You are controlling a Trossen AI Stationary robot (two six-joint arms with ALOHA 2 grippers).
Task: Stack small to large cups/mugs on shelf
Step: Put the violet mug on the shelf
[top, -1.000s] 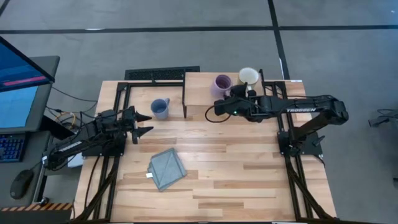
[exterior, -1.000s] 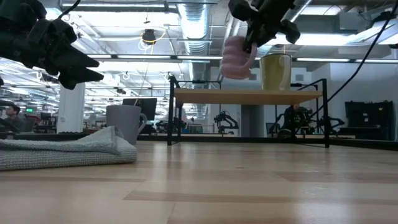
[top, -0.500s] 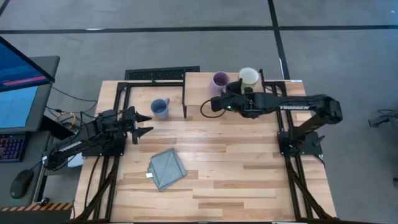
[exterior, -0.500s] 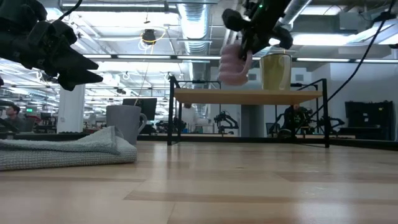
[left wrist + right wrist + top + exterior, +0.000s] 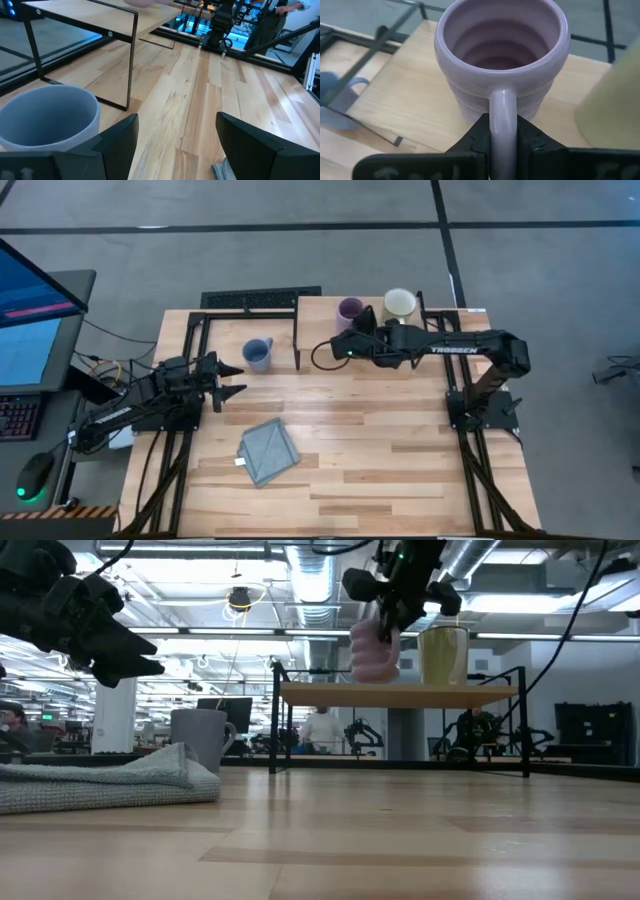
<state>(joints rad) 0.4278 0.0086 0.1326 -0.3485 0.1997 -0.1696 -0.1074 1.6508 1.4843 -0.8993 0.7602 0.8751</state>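
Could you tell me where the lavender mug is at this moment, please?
The lavender mug is on the shelf, or just above it, in the high view, just left of the cream mug, with the right gripper shut on its handle.

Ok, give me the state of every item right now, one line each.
lavender mug: upright on or just above the shelf, handle clamped by the right gripper.
cream mug: upright on the shelf, beside the lavender mug.
blue mug: upright on the tabletop, not on the shelf.
cloth: folded, flat on the tabletop.
left gripper: open, empty, raised near the blue mug.
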